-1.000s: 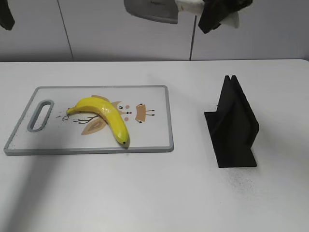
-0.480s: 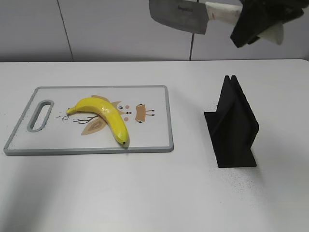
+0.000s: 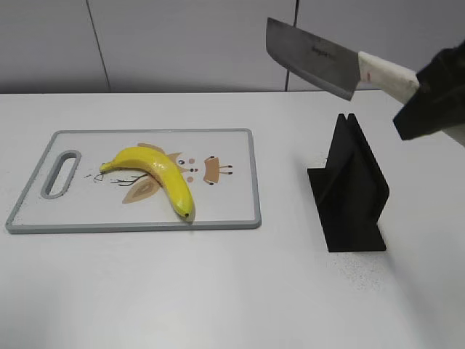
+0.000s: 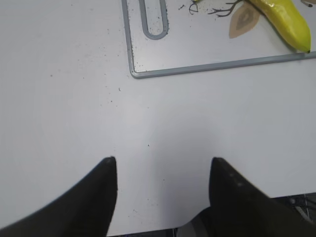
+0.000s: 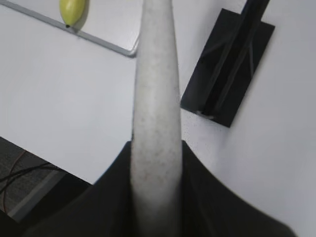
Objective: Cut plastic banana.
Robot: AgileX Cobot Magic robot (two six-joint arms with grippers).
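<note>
Above black stand, right jaws grip cleaver; left jaws wide over bare table.

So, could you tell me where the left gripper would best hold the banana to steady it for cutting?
Probably the stem end of the banana, near the board's handle slot, coming from above on the left. The fruit lies flat, curving away rightward, which leaves its middle free for the knife.
</note>
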